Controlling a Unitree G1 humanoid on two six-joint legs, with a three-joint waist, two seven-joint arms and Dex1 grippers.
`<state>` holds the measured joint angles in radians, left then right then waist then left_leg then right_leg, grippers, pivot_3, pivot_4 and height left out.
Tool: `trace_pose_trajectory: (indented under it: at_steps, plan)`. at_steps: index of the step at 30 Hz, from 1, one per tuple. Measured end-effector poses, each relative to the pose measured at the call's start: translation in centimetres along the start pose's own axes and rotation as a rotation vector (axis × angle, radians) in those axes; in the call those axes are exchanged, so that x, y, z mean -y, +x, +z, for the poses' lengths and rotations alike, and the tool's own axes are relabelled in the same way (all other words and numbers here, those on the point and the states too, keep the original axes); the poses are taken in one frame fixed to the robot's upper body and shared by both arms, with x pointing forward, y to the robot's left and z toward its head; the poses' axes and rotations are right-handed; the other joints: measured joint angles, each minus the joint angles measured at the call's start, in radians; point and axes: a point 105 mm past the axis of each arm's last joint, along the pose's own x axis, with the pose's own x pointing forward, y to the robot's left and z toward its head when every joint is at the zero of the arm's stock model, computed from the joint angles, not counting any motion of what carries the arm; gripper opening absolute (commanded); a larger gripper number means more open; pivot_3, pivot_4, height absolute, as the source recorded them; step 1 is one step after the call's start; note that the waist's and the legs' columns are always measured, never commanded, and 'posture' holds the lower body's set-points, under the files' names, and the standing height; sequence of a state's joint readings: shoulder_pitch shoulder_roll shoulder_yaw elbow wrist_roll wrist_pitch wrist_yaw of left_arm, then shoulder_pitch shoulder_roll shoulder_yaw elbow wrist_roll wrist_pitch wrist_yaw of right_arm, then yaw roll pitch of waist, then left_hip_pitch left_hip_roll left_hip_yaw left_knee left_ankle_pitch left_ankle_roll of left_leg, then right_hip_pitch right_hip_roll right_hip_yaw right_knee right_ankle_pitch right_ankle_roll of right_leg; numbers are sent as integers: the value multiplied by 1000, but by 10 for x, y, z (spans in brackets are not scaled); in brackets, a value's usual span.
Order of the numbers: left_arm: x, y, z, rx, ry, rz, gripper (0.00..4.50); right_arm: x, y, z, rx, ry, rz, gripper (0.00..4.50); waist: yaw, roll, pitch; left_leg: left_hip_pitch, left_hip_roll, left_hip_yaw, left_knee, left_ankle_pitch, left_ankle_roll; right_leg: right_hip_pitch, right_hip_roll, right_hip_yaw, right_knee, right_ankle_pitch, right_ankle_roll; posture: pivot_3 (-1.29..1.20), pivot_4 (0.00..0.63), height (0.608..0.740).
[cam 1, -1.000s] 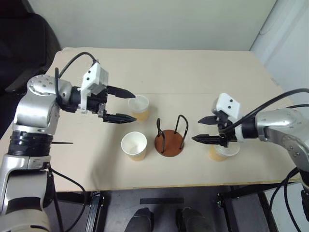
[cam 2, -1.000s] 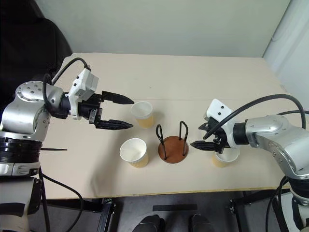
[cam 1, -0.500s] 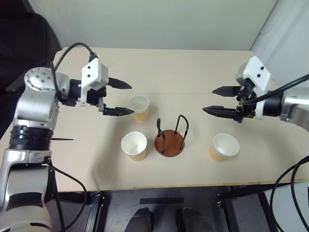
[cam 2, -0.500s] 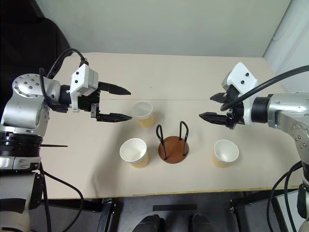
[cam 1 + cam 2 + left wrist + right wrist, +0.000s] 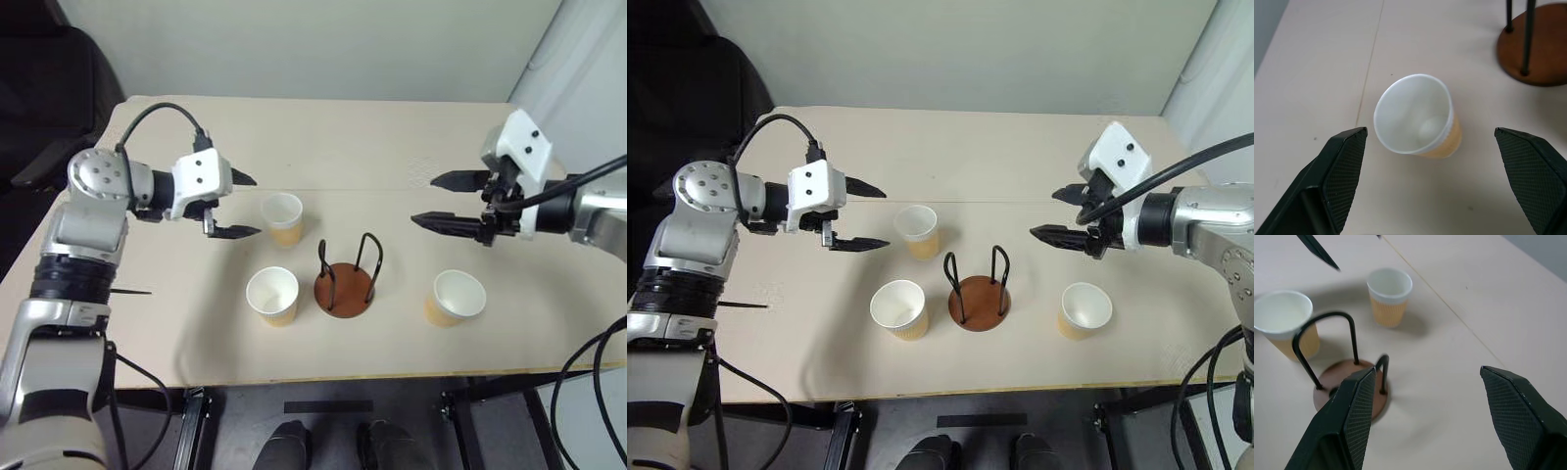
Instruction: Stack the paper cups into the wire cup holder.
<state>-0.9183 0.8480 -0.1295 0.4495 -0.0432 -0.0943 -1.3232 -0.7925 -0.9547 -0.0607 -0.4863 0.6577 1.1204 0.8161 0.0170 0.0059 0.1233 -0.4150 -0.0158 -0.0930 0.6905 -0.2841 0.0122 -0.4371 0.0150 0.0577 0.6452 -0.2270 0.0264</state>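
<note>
Landmark: wire cup holder (image 5: 345, 277), mid-table, empty. Reddish-brown disc base, two thin black wire loops standing upright.

Three paper cups, all upright, mouths up, none nested. Far cup (image 5: 282, 218) sits behind the holder and to its left. Near-left cup (image 5: 272, 295) stands just beside the base on its left. Right cup (image 5: 456, 298) stands apart from the base on its right.

Key relation: the left gripper (image 5: 236, 206) is just left of the far cup, pointing toward it and slightly down, fingers spread wide and empty. In the left wrist view the far cup (image 5: 1418, 116) lies straight ahead between the two fingers, not yet enclosed; its long axis is vertical, so the fingers would likely close across the wall.

The right gripper (image 5: 446, 201) hangs above the table right of the holder, behind the right cup, fingers apart, holding nothing. It is farther from any cup than the left.

Cups: tan-yellow walls, white rim and inside, tapered.
</note>
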Motion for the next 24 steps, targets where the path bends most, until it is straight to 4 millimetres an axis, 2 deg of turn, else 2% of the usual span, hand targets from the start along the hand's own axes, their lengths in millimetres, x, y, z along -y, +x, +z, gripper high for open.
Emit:
trace_pose_trajectory:
  at_steps: [4,9,24]
  plan:
    - [-2,9,-8,-36,68,30,4500,0,0,1,4,1,4,3420,0,0,0,0,0,0,0,0,0,0,0,0,0,0,0,0,150,740]
    - [-5,20,-4,-26,126,29,4500,-2,2,0,-3,-4,12,3420,1,0,0,-1,0,0,0,0,0,-1,0,0,0,0,0,0,150,740]
    - [6,38,-13,-48,161,-53,4500,-9,7,0,-13,-32,31,3420,1,0,0,-3,0,0,0,0,0,-3,0,0,0,0,0,0,150,740]
